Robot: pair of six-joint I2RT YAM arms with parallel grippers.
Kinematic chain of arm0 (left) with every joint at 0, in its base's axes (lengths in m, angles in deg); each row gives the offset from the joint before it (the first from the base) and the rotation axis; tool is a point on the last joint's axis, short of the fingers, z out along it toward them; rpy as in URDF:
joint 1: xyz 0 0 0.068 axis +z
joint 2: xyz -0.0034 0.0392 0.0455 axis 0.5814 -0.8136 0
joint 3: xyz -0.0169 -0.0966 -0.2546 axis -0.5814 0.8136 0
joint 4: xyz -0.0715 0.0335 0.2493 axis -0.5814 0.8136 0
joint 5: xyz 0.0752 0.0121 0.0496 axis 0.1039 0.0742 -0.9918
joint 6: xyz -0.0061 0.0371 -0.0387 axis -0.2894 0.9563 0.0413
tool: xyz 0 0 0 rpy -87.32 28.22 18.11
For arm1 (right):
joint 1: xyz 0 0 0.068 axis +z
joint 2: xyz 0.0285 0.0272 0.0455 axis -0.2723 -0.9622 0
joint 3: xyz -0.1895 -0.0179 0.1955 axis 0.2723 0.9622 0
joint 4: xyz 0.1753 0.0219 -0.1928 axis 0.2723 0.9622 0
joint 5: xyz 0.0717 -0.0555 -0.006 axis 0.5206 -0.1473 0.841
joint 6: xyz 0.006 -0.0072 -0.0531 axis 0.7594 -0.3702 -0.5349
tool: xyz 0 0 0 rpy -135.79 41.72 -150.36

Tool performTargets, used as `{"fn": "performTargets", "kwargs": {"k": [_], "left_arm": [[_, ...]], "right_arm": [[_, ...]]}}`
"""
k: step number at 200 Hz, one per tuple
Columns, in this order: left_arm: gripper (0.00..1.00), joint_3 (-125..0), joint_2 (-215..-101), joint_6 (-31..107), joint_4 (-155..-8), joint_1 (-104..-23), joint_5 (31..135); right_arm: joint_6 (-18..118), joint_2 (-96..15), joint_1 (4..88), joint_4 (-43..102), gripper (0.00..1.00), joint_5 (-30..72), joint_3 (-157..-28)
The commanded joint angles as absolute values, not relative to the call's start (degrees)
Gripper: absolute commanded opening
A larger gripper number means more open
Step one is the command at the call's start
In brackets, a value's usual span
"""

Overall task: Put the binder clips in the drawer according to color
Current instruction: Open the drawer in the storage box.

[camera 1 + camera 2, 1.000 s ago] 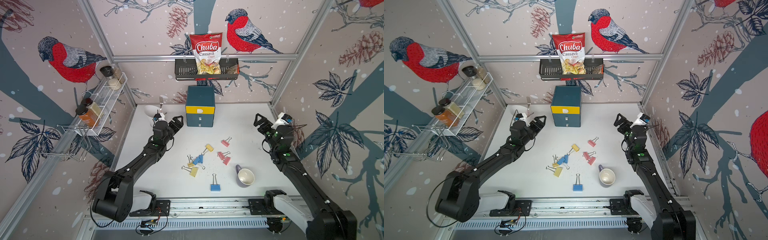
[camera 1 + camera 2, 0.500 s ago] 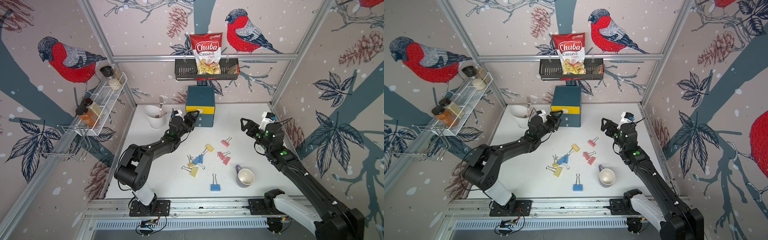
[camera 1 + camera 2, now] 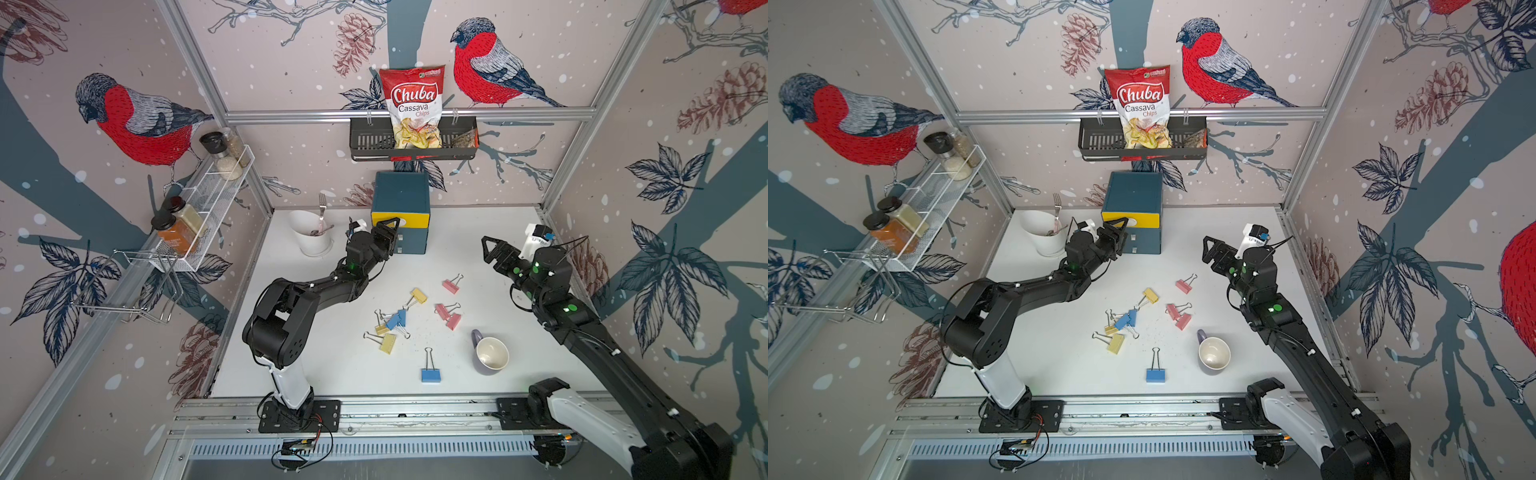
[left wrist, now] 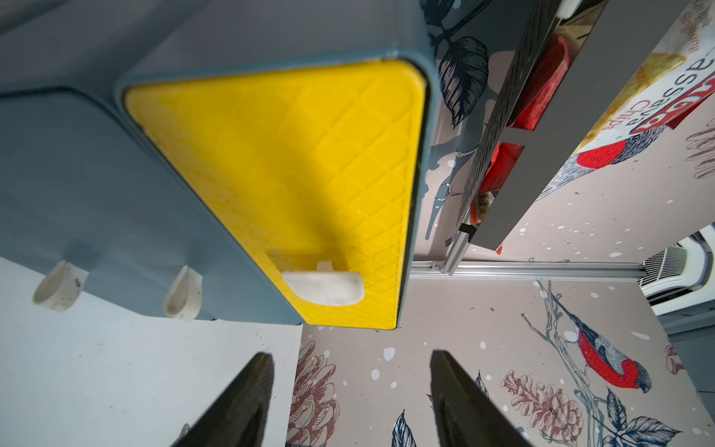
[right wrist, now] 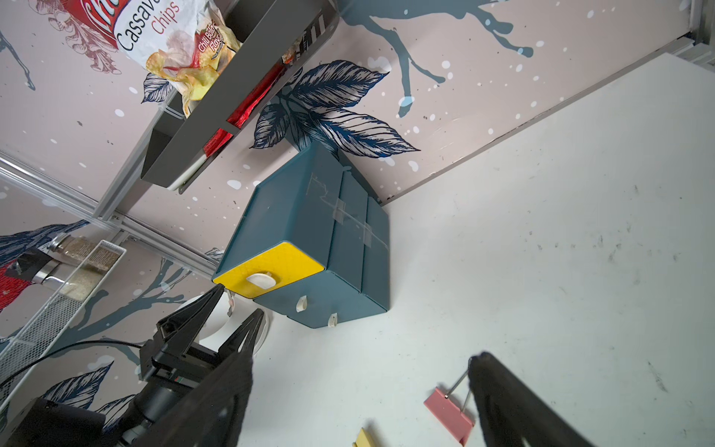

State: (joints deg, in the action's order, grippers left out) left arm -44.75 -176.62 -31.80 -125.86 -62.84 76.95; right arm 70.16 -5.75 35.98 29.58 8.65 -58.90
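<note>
The left pincer (image 4: 351, 354), spread empty, hovers near the white pull tab (image 4: 323, 288) of the yellow top drawer (image 4: 290, 174) in the dark teal chest (image 3: 401, 193); the right pincer (image 3: 487, 250) gapes empty; pastel binder clips (image 3: 392, 321) litter the bench (image 3: 478, 224)

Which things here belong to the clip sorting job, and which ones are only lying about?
For the job:
- binder clips
- drawer

Only lying about:
- mug
- chips bag
- white cup with fork
- spice jars
</note>
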Motion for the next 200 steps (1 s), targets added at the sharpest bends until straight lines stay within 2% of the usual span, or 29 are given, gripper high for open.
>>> {"fn": "performTargets", "kwargs": {"k": [1, 86, 200], "left_arm": [[0.67, -45.9, -177.7, -32.5, -129.1, -63.0, 75.1], [0.63, -46.4, -181.2, -34.2, -131.6, -63.1, 73.6], [0.62, -49.3, -184.2, -35.3, -135.6, -63.6, 71.8]], "right_arm": [[69.9, -5.3, 35.9, 29.8, 0.93, 8.7, -59.1], [70.1, -4.9, 35.7, 30.1, 0.92, 8.9, -59.1], [70.4, -5.6, 35.7, 29.3, 0.92, 9.4, -58.5]]}}
